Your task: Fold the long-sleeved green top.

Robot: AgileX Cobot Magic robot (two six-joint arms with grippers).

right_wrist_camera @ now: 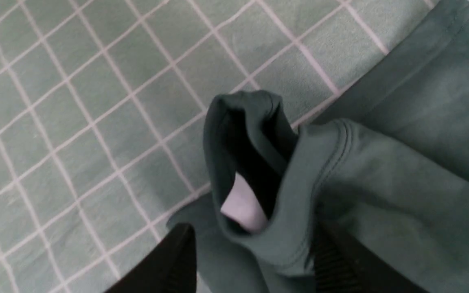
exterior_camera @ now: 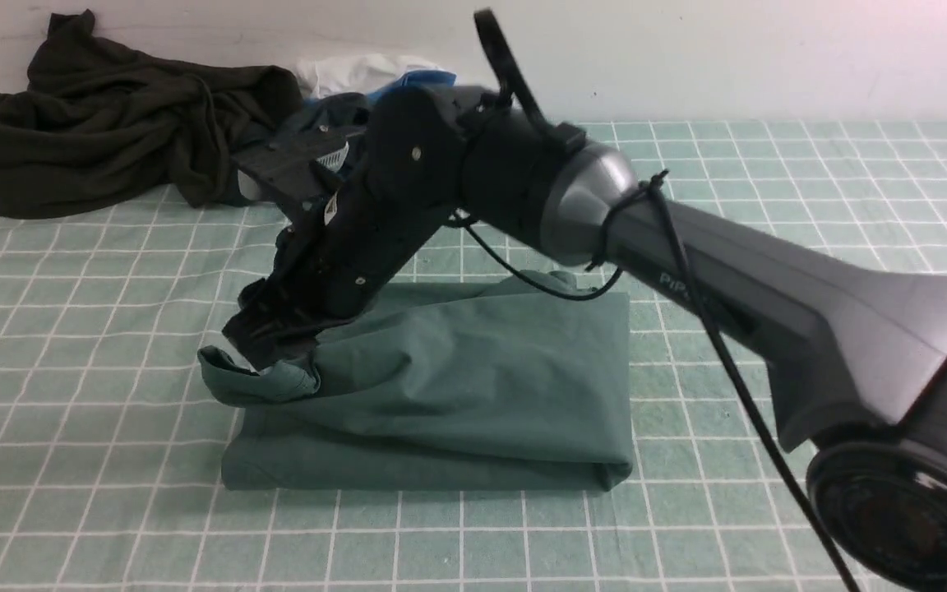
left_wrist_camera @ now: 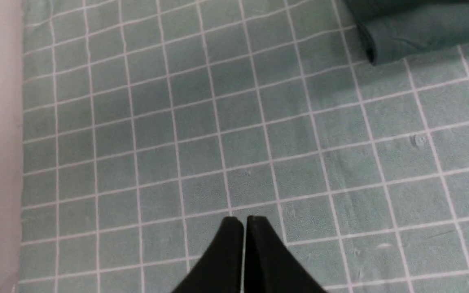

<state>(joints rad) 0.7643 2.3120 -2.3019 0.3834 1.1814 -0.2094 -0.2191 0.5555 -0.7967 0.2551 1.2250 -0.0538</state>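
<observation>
Now the large sage-green cotton long-sleeved top [exterior_camera: 473, 386] lies folded on the green checked tabletop [exterior_camera: 95, 345]. The right gripper [right_wrist_camera: 253, 236] stands apart around its raised corner, and the left gripper [left_wrist_camera: 244, 219] is pressed together above bare tabletop.

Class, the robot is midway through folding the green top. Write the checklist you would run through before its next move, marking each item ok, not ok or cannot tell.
1. Right pincer open: ok, its fingers stand apart.
2. Fabric clear of that pincer: not ok, a raised fold of the green long-sleeved top lies between the fingers.
3. Left pincer shut and off the top: ok, it is over bare tablecloth.
4. Top lying flat: not ok, its left edge is bunched up.
5. Dark garment pile apart from the top: ok.
6. Sleeves tucked inside: cannot tell.
</observation>
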